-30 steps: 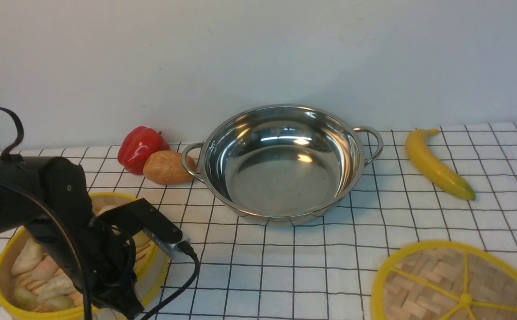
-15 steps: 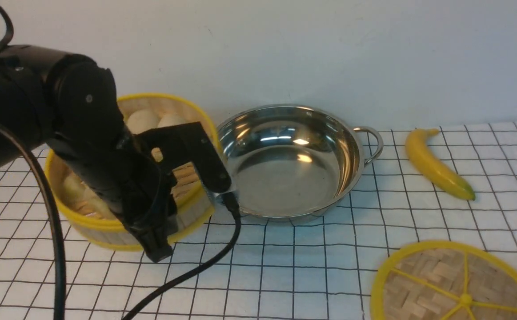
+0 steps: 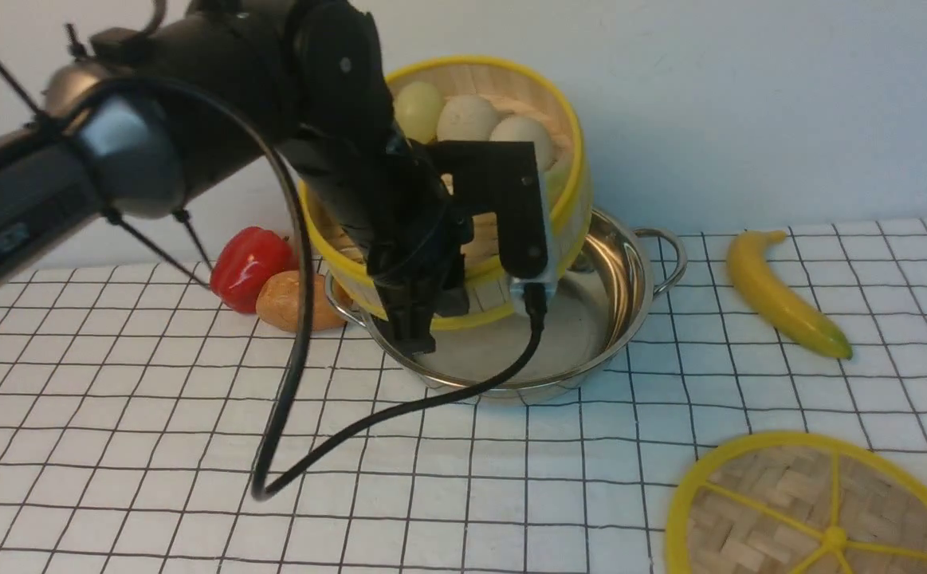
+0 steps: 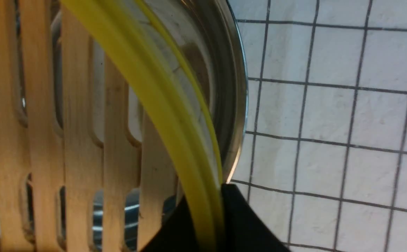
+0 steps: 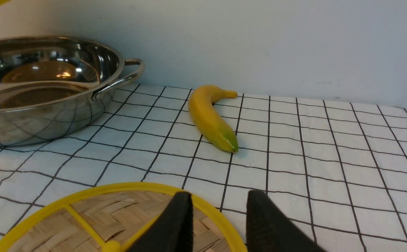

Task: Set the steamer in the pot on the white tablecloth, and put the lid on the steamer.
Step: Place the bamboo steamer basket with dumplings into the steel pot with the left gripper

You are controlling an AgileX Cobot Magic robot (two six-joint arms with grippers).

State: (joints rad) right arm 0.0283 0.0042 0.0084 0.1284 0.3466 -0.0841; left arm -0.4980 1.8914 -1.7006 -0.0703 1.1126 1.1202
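You can see a red pepper (image 3: pixel 244 267) at the middle left of the front view. A brown potato (image 3: pixel 292 301) sits just beside it, to its lower right. A yellow banana (image 3: pixel 782 295) with a green tip lies at the right, well apart from them. A pale wall (image 3: pixel 750 104) fills the top.

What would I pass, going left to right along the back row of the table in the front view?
red pepper → brown potato → steel pot → banana
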